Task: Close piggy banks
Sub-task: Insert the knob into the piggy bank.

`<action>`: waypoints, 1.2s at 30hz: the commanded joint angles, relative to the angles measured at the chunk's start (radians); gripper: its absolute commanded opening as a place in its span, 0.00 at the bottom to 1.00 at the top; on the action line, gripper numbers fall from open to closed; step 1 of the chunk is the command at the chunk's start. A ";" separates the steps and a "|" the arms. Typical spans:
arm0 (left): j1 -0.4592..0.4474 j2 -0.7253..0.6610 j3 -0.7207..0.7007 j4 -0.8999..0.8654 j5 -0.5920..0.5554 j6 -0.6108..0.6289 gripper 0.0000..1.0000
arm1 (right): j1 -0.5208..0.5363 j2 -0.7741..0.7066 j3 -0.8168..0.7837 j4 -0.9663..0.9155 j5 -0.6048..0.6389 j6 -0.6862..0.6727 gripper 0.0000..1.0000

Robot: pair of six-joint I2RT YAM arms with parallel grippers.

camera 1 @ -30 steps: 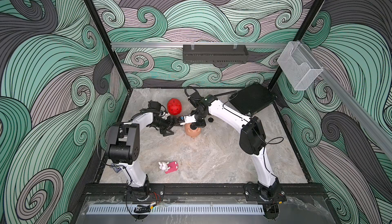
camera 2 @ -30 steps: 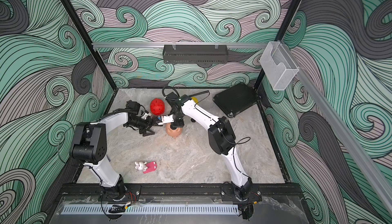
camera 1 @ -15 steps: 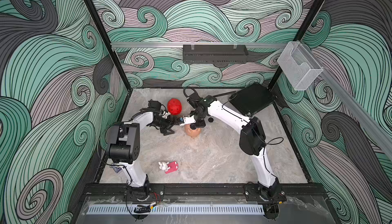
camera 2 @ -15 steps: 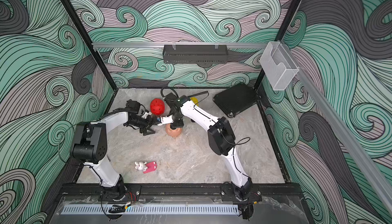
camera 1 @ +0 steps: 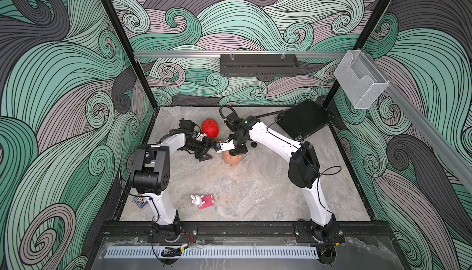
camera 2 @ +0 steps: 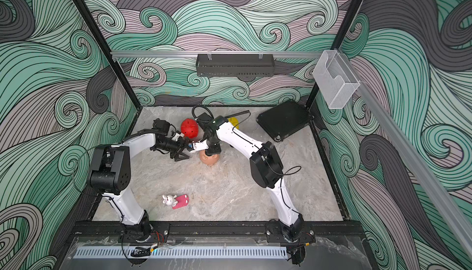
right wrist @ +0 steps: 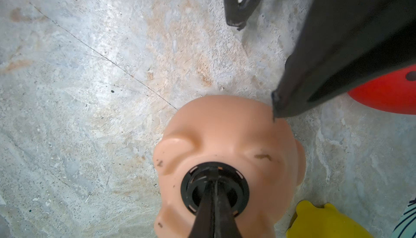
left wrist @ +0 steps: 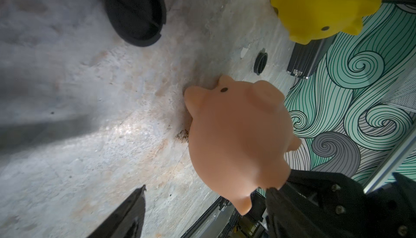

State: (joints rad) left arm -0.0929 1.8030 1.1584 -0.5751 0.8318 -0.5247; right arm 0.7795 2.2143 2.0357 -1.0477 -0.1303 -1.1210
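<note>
Mid-table, the peach-pink round plastic piggy bank [camera 1: 233, 160] lies belly-up, directly beneath the right gripper [right wrist: 214, 181]. That gripper's pressed-together tips stand in the round black belly plug [right wrist: 187, 188]. The left gripper [camera 1: 210, 151] is spread wide, one finger [right wrist: 315, 79] touching the pig's flank. Beyond sit the red plastic pig [camera 1: 210, 128] and, farthest, the yellow plastic pig [camera 2: 233, 122].

**Tight ahead, open behind**

Ahead of our left pincer [camera 1: 210, 151] we meet the peach pig [camera 1: 233, 160], with the right pincer [right wrist: 213, 178] planted on its belly plug [right wrist: 188, 187]. The red pig [camera 1: 210, 127] stands close on that pincer's far side. Toward the arm bases the surface [camera 1: 255, 192] lies open as far as the bunny toy [camera 1: 197, 200].
</note>
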 commanded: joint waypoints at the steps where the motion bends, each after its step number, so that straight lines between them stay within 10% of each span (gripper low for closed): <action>1: -0.014 0.016 0.054 0.029 0.052 -0.021 0.83 | 0.001 0.004 -0.023 -0.039 0.024 -0.030 0.00; 36: -0.086 0.121 0.192 0.029 0.136 -0.044 0.75 | 0.022 -0.041 -0.045 -0.008 0.080 -0.087 0.00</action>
State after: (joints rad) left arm -0.1661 1.9182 1.3144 -0.5453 0.9371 -0.5594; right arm 0.7986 2.2009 2.0209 -1.0458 -0.0700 -1.1961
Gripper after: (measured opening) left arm 0.750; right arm 0.056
